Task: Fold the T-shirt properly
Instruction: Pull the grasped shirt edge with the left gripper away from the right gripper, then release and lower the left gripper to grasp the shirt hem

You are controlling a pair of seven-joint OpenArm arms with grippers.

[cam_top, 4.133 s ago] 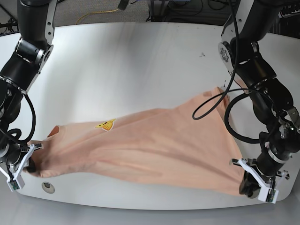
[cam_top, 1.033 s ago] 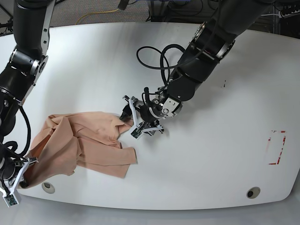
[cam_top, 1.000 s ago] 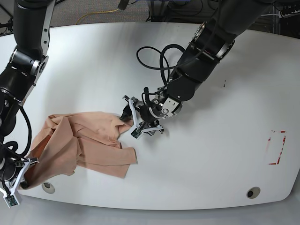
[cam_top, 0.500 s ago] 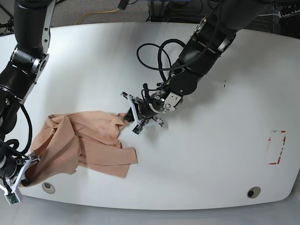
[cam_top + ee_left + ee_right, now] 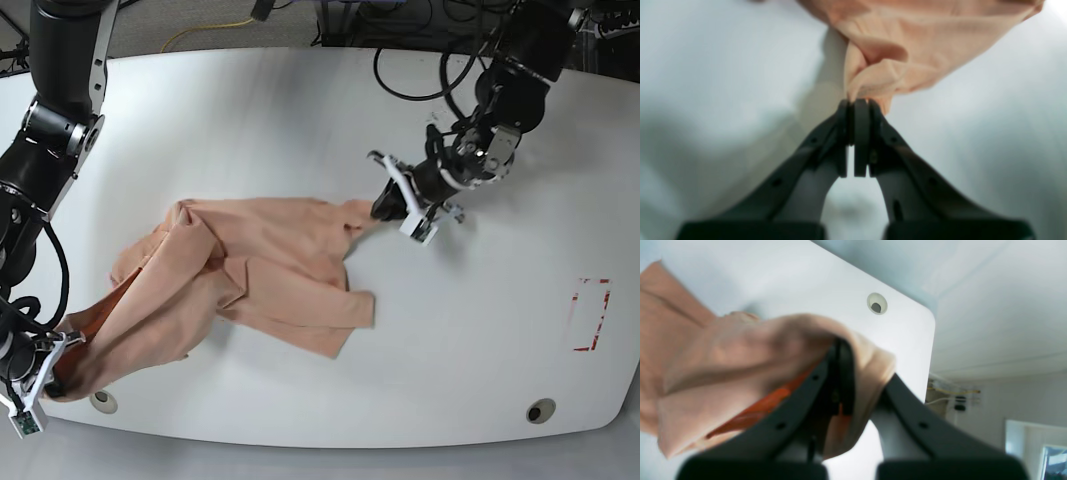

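Surface: white table [image 5: 300, 120], T-shirt [image 5: 260, 285] bunched across its left half.
Left gripper [image 5: 405, 200]: pinching a shirt corner.
Right gripper [image 5: 40, 375]: clamped on the opposite end.
Advice: draw apart evenly, low, until wrinkles flatten.

One T-shirt [image 5: 260, 275], one table [image 5: 300, 110], two arms, two table holes.

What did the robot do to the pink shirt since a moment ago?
The left end effector closed on a bunched edge of the T-shirt and pulled it toward the right side of the base view and farther up the table, stretching the crumpled cloth out wider. The right end effector stayed shut on the shirt's other end at the near table corner.
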